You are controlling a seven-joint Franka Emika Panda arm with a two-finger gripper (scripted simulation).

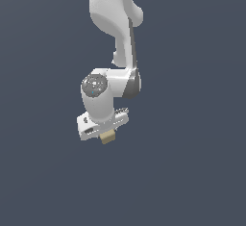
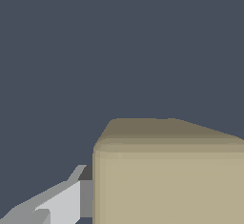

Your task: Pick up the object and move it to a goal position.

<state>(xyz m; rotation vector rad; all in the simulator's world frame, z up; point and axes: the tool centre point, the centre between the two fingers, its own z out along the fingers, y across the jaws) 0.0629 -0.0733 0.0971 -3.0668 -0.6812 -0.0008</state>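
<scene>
Block: the tan block sits at the tip of the white hand, clear of any visible surface.
Hand: clenched on the block, one grey finger against its side in the wrist view.
Handling: likely light, stiff, matte; flat opposite faces suit the grip.
Setting: plain grey-blue backdrop; no goal marker shows.

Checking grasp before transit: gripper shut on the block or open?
Shut on the block: it sits under the gripper in the exterior view, and the wrist view shows a finger against its side.
</scene>
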